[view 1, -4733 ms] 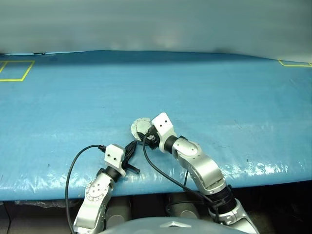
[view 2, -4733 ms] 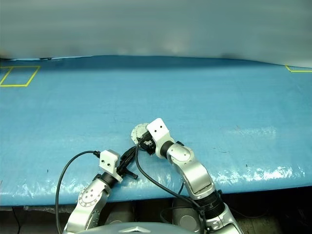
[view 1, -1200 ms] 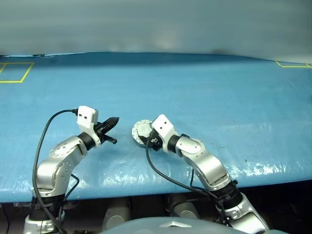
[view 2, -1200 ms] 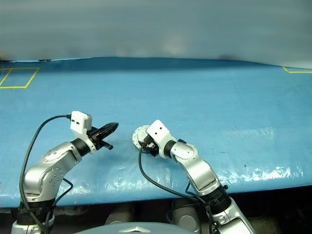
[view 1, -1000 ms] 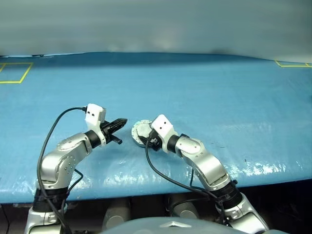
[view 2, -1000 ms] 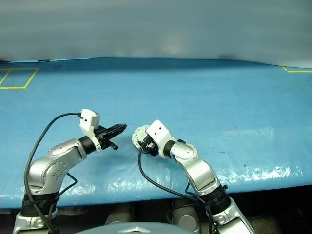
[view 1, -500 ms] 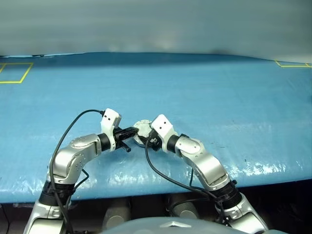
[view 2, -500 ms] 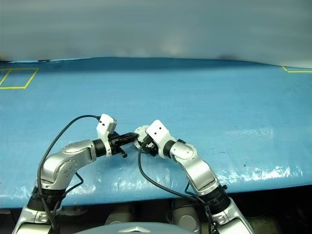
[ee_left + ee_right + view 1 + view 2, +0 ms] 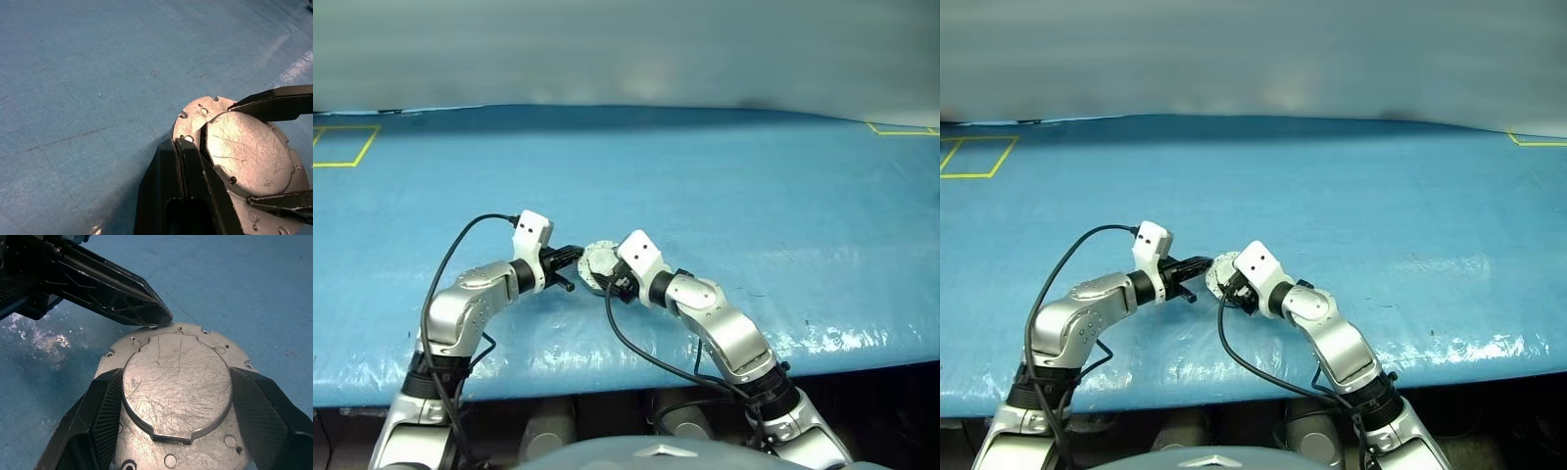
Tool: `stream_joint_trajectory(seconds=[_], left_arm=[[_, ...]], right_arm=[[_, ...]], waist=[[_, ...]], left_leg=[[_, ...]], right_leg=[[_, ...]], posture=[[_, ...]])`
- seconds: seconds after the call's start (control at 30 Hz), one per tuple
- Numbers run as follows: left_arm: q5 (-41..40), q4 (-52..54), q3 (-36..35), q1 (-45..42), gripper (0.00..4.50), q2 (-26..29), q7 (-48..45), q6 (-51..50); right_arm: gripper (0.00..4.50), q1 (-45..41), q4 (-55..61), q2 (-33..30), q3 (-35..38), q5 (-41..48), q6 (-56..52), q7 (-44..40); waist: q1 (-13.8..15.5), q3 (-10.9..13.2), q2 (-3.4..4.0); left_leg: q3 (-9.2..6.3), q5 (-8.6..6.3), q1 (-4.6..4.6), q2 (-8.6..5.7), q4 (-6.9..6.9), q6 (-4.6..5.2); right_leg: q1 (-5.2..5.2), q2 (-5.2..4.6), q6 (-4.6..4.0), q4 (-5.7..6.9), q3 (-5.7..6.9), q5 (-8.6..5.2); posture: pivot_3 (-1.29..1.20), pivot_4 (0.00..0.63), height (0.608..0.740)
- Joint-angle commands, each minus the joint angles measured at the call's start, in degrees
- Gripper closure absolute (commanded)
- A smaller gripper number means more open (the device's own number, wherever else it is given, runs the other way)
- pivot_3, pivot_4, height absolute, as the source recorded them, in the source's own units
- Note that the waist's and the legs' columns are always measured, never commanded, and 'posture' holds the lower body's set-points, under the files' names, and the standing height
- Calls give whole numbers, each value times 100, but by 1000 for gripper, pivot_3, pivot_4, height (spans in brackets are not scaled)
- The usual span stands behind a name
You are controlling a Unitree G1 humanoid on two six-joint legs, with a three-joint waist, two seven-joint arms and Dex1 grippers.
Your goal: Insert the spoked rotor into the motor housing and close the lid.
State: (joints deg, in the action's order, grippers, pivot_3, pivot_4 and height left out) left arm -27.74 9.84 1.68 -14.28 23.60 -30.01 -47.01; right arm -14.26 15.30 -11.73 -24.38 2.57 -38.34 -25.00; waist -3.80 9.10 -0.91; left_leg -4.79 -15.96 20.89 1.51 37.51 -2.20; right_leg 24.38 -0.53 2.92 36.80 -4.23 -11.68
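Observation:
The lid (image 9: 178, 382) lies flat, plain grey scratched outer face and raised centre up, on the blue table in front of me. The motor housing under it and the spoked rotor are hidden. My right gripper (image 9: 176, 377) holds the lid's raised centre, with one black finger (image 9: 105, 416) on each side of it. My left gripper (image 9: 188, 144) is shut, and its tip touches the lid's holed rim (image 9: 193, 120) on the left side. In the head views both grippers meet at the lid (image 9: 597, 259).
The blue table cover (image 9: 724, 186) stretches wide around the lid. Yellow tape squares mark the far left (image 9: 337, 145) and far right (image 9: 901, 128) corners. The table's front edge (image 9: 607, 387) runs just below my arms. Black cables loop off both wrists.
My left arm has swung in from the left with its gripper shut, until its tip reached the lid's rim. The right gripper and the lid have kept still.

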Motion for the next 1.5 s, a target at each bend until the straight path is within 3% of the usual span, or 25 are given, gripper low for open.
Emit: stream_joint_trajectory(seconds=[0.03, 0.27, 0.57, 0.7, 0.97, 1.17, 1.37, 1.5], left_arm=[[20, 4, 134, -96, 4500, -55, -123, 25], [-34, 159, 454, -86, 4500, 21, -483, -124], [152, 122, 516, -105, 4500, 107, -298, -198], [141, 94, 482, -104, 4500, 127, -320, -182], [146, 106, 414, -109, 4500, 197, -367, -106], [176, 72, 408, -135, 4500, 201, -425, 15], [223, 70, 426, -119, 4500, 114, -444, 60], [239, 75, 422, -95, 4500, 101, -468, 69]], right_arm=[[1463, 140, -122, -34, -73, -48, -282, 32], [1463, 226, -75, -10, -86, -46, -329, 82], [1463, 490, 55, 24, 28, 156, -486, 51], [101, 748, 294, -51, 175, 200, -444, 128], [17, 1781, 1838, -515, 881, 1148, -554, -337], [17, 2167, 2182, 464, 1938, 2233, -1456, 389], [17, 1987, 1532, 1878, 2700, 3179, -1874, 1098], [17, 1788, 1006, 2458, 3080, 3866, -1853, 1567]], waist=[[0, 0, 0], [3, 0, 0], [29, -5, -2], [41, -10, -8], [44, -10, -9], [33, 1, -5], [37, 4, -1], [49, 5, 1]], left_leg=[[0, 0, 0, 0, 0, 0], [0, 0, 0, 0, 0, 0], [-1, -1, 0, -1, -2, 0], [-2, -1, 0, -1, -5, -1], [-3, -2, -1, -3, -5, -2], [-3, -2, 3, -2, -5, -2], [-5, -2, 16, -1, -9, -2], [-3, -2, 25, -5, -8, -3]], right_leg=[[0, 0, 0, 0, 0, 0], [0, 0, 1, 0, 0, 1], [-3, -2, 7, -4, 0, -2], [-5, -3, 4, -5, 2, -8], [-6, -5, 5, -7, 1, -13], [4, -3, 3, -1, 0, -14], [13, -4, 3, -3, 1, -14], [15, -9, 5, -11, 2, -12]], posture=[[0, 150, 740], [0, 150, 740], [0, 150, 740], [0, 150, 740], [0, 150, 740], [0, 150, 740], [0, 150, 740], [0, 150, 740]])
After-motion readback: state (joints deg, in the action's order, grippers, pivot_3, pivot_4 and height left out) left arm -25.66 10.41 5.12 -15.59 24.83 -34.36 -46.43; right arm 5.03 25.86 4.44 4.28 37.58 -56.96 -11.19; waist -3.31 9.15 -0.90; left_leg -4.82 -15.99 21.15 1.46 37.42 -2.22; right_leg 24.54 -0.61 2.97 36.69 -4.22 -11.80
